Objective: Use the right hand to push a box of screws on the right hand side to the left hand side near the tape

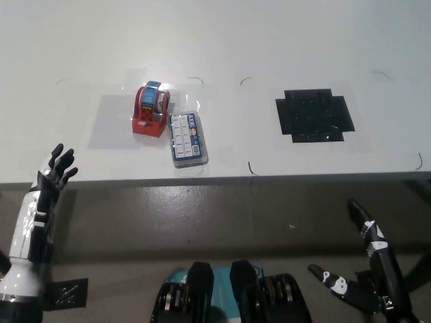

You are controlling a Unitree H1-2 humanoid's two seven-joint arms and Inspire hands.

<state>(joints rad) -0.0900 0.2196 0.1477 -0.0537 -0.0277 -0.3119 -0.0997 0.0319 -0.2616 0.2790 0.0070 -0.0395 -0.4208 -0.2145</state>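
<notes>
The box of screws (188, 139), a clear flat case with a blue label, lies on the white table just right of the red tape dispenser (151, 110), almost touching it. My black right hand (363, 269) hangs low at the bottom right, below the table edge, fingers spread and holding nothing, far from the box. My left hand (55, 171) is held up at the lower left by the table's front edge, fingers apart and empty.
A black cross-shaped patch of tape (314, 116) marks the table's right side. The table's front edge (222, 178) runs across the picture, with grey floor below. Thin pen marks lie scattered on the white table (269, 47).
</notes>
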